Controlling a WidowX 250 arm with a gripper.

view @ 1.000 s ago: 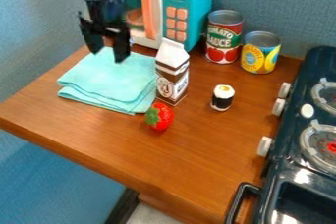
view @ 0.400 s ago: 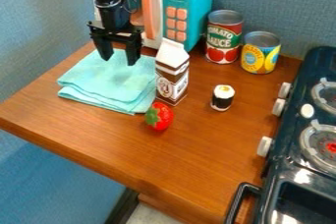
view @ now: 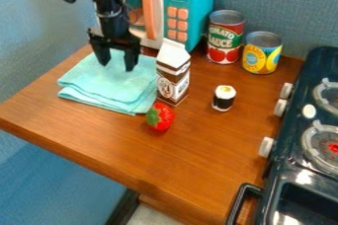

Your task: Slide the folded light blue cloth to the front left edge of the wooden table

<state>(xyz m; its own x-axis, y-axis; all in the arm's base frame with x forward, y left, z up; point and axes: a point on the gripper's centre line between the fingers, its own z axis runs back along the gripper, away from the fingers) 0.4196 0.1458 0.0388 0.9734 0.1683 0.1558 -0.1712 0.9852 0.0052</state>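
Hanging over the back part of a folded turquoise cloth (view: 109, 83), the black claw (view: 117, 66) points downward with its two fingers spread apart, cloth visible in the gap between them; whether the fingertips touch the fabric, I cannot tell. The cloth lies flat below the claw and spreads out toward the viewer, its layers showing along the front edge. Just behind the claw and to its right in the view stands a turquoise and white toy microwave (view: 191, 2) with a coral handle and buttons. To the claw's right, at the cloth's side, a brown and white carton (view: 173, 78) stands upright. Nearer the viewer than the claw and also to its right, a red toy strawberry (view: 161, 117) with a green cap rests close to the cloth's front corner. Farther right of the claw, past the carton, a small black and white sushi piece (view: 224, 98) stands on the wooden counter (view: 198, 155). Beyond the carton, well apart from the claw, a red and green can (view: 225, 36) and a shorter yellow and blue can (view: 262, 56) stand upright near each other. Farthest right is a dark toy stove (view: 294, 130) with pale knobs.
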